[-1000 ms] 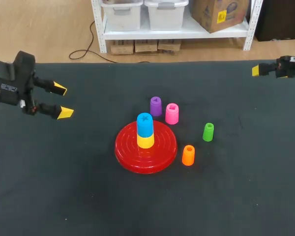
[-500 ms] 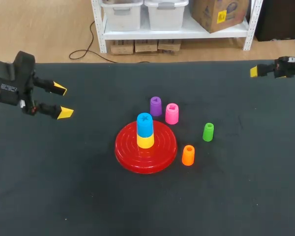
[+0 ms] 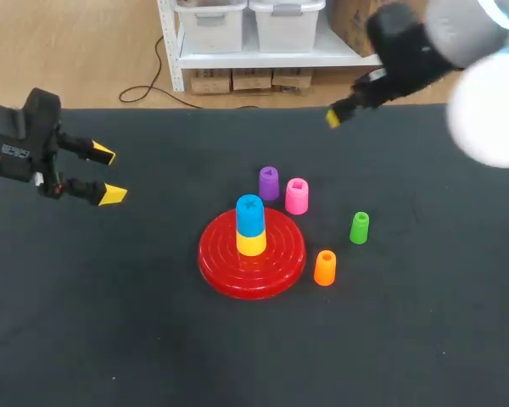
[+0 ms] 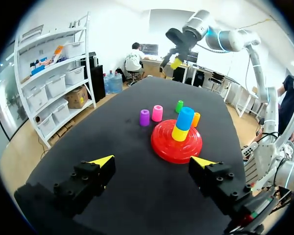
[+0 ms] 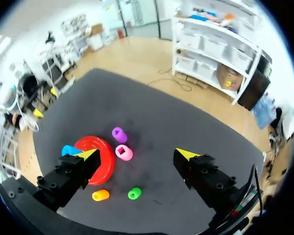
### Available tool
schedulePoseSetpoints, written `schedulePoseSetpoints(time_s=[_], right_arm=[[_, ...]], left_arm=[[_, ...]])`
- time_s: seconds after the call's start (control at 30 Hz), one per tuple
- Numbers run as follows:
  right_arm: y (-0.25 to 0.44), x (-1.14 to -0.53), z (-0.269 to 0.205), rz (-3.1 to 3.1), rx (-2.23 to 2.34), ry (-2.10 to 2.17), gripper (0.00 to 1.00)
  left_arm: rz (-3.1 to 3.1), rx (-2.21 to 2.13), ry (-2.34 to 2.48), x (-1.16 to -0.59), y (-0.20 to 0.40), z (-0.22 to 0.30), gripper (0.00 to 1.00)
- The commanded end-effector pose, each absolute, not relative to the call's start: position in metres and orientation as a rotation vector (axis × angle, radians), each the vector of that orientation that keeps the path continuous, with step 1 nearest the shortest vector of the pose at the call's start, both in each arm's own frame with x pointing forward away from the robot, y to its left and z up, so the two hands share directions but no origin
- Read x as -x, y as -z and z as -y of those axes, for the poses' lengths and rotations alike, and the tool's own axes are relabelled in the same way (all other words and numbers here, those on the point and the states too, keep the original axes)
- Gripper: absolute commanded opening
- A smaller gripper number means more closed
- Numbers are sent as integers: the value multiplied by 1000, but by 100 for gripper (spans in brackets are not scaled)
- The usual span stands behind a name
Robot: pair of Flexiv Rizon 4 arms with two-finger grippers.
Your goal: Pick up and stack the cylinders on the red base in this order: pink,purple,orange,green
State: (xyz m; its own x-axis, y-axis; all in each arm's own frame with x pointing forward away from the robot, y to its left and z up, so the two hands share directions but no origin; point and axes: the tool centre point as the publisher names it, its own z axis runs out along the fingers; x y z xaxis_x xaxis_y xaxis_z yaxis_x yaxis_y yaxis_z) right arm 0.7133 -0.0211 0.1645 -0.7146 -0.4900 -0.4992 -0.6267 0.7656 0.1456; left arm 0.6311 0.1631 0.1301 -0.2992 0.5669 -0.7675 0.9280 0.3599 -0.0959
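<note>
The left pincer and right pincer are gaping wide, holding nothing; the smooth round pink cylinder is standing untouched.

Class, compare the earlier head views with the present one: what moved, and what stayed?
The right arm swung in from the right, now above the far side of the table, jaws open, holding nothing. The left arm, the four loose cylinders and the blue-on-yellow stack on the red base stayed put.
</note>
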Motion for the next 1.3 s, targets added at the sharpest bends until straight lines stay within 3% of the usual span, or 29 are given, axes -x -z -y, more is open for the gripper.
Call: schedulePoseSetpoints(time_s=[0.03, 0.77, 1.2, 1.23, 1.3], right_arm=[[-138, -723, -16, -2626, 962, -297, 100], [-57, -707, -24, -2766, 1147, -46, 100], [-44, -708, -35, -2781, 1228, -9, 100], [-43, -708, -36, -2782, 1230, -13, 98], [-42, -707, -37, -2780, 1244, -6, 83]], left_arm=[[-1978, -1291, 724, -631, -129, -164, 100], [-1978, -1291, 724, -631, -129, -164, 100], [-1978, -1291, 724, -631, -129, -164, 100], [-1978, -1291, 724, -631, -129, -164, 100], [-1978, -1291, 724, -631, -129, -164, 100]])
